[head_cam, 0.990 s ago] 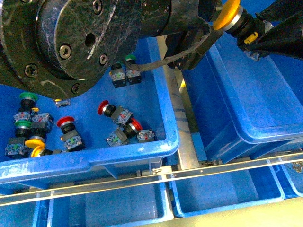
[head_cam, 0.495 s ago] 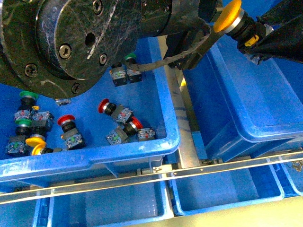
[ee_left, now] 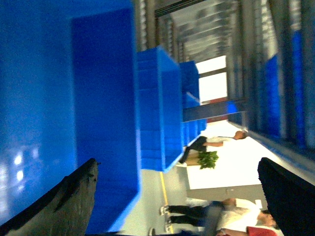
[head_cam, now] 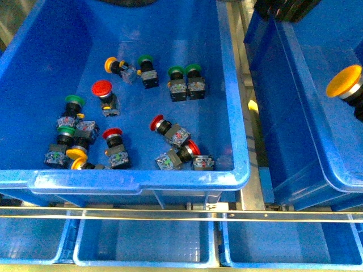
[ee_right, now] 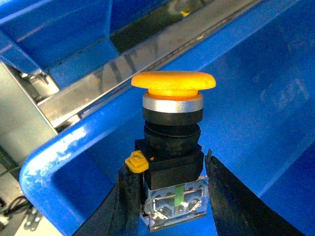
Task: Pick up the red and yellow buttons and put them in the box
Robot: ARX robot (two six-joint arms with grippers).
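My left arm has mostly cleared the front view, and the yellow button (head_cam: 345, 81) now hangs further in over the box (head_cam: 272, 124). The right claw (ee_right: 170, 196) is clenched on its contact block (nothing dropped yet), so I judge release comes next.

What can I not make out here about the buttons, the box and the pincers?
- Front view: the right edge cuts the yellow button; the right pincer gripping it is outside.
- Front view: the box floor runs past the edge, contents unknown.
- Left wrist view: blurred; the left pincer shows only dark fingertips.
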